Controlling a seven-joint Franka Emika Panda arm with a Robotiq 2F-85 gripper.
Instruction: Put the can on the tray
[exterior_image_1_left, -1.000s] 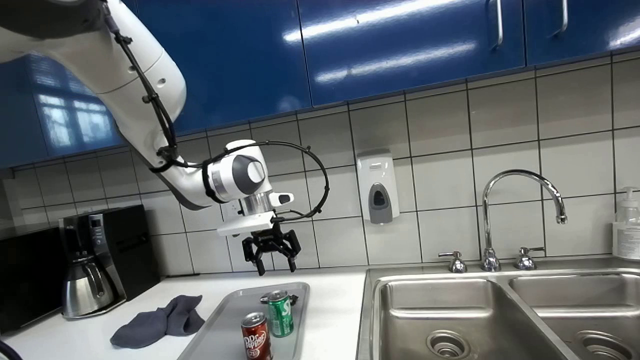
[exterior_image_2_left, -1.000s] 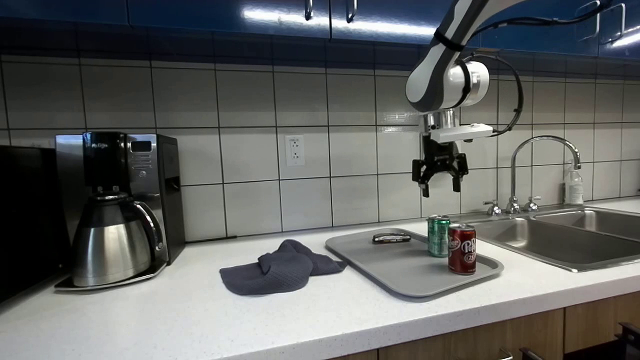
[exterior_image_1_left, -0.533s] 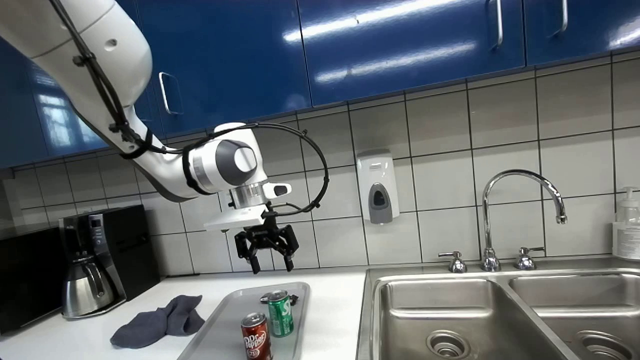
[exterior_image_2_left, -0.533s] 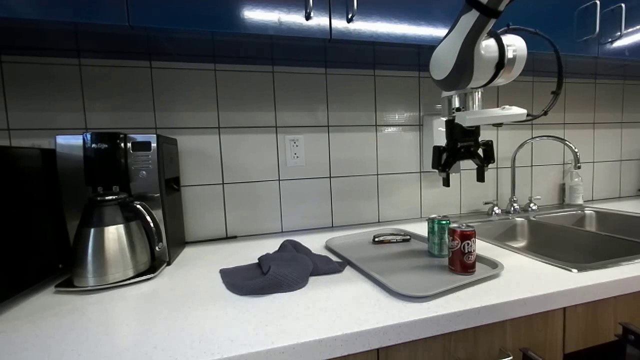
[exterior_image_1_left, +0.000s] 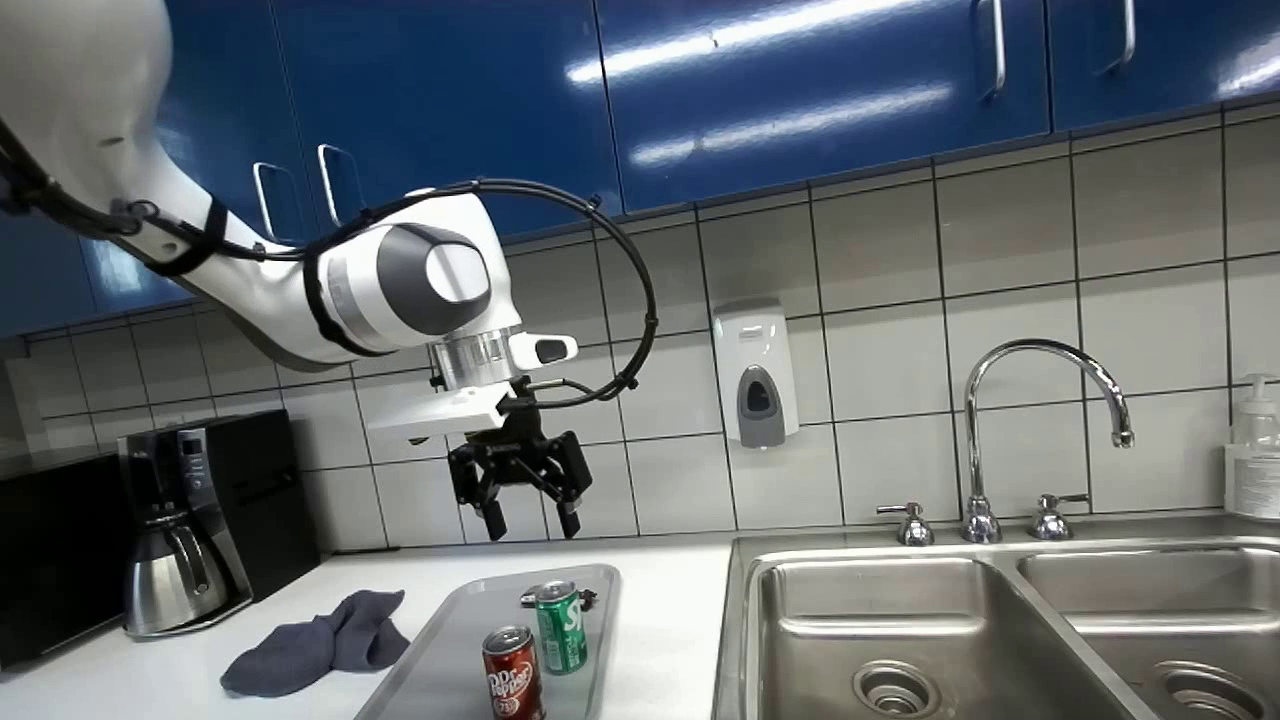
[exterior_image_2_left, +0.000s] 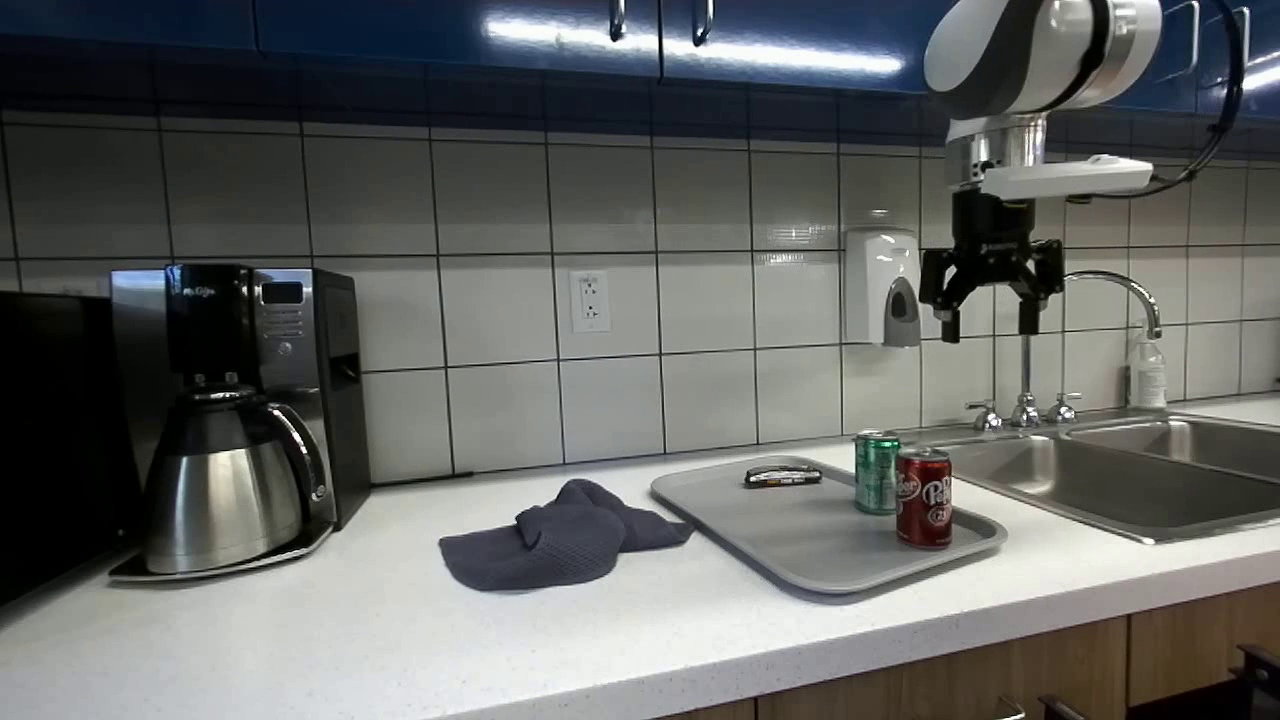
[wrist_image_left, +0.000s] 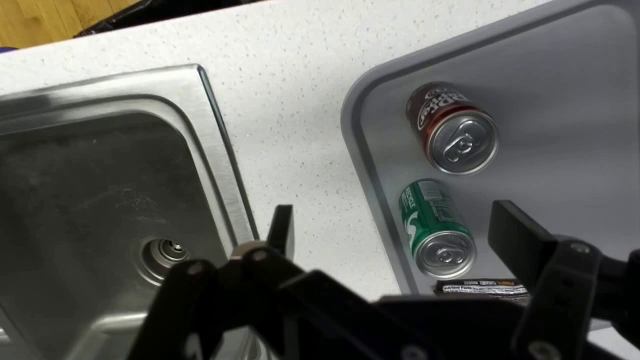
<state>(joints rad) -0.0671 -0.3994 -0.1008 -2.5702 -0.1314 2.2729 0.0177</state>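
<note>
A green Sprite can (exterior_image_1_left: 562, 632) and a dark red Dr Pepper can (exterior_image_1_left: 512, 675) stand upright on the grey tray (exterior_image_1_left: 470, 625). The same green can (exterior_image_2_left: 877, 472), red can (exterior_image_2_left: 924, 497) and tray (exterior_image_2_left: 760, 520) show in another exterior view. In the wrist view the green can (wrist_image_left: 435, 220) is below the red can (wrist_image_left: 452, 127), both inside the tray rim (wrist_image_left: 367, 165). My gripper (exterior_image_1_left: 532, 524) is open and empty, high above the counter and apart from both cans. It also shows open in an exterior view (exterior_image_2_left: 989, 325) and in the wrist view (wrist_image_left: 395, 225).
A dark wrapped bar (exterior_image_2_left: 783, 475) lies on the tray. A grey cloth (exterior_image_2_left: 565, 540) lies on the counter beside it, and a coffee maker (exterior_image_2_left: 235, 420) stands farther left. A sink (exterior_image_1_left: 890, 600) with a faucet (exterior_image_1_left: 975, 440) is close to the tray. Blue cabinets (exterior_image_1_left: 450, 110) hang above.
The arm has drawn back and risen, the open gripper moving right and up in an exterior view and left and slightly up in another. The cans and tray have not moved.
</note>
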